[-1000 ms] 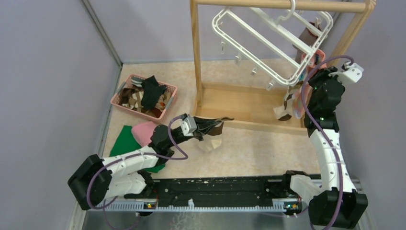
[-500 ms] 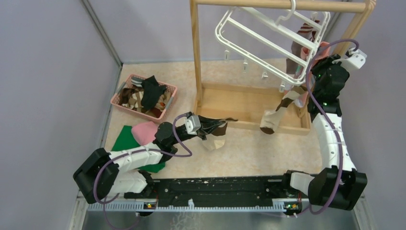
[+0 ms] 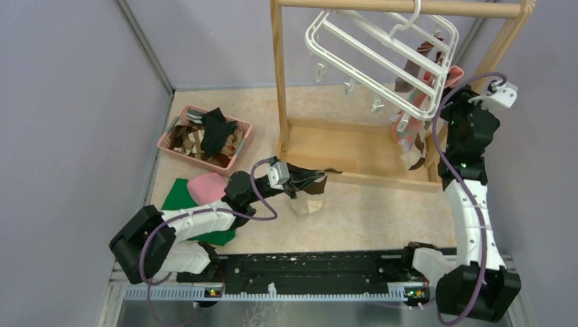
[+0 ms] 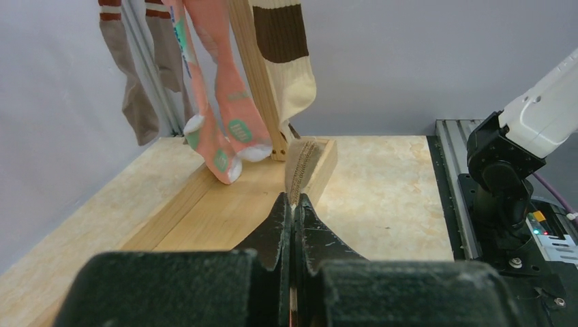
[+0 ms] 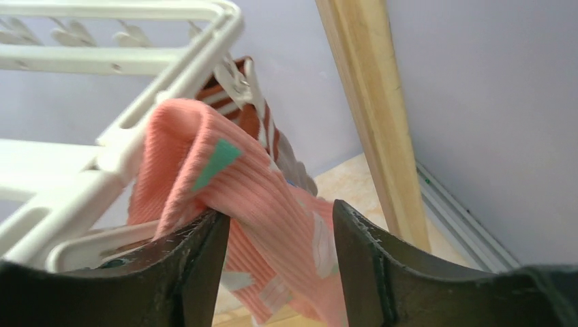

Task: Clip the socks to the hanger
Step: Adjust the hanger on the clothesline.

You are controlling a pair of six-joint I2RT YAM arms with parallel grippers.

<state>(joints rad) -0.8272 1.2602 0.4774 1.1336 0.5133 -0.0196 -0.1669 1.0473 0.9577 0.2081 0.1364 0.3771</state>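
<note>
Salmon sock [image 5: 266,184] on hanger [image 5: 198,58], 1 o'clock top view, between parted right gripper [image 5: 279,218] jaws, maybe touching; left gripper [image 4: 293,199] clamps brown sock [image 4: 300,160].

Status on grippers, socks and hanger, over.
Left gripper shut on brown-cream sock. Right gripper open, jaws either side of pink sock at hanger rim. Wooden post close beside right gripper.

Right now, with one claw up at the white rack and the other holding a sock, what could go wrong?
1. The right gripper has its jaws open around the salmon sock, which looks only draped over the rim of the hanger. No clip visibly bites it, so it may slide off.
2. The left gripper pinches just the thin edge of the brown sock, so it could slip out.
</note>
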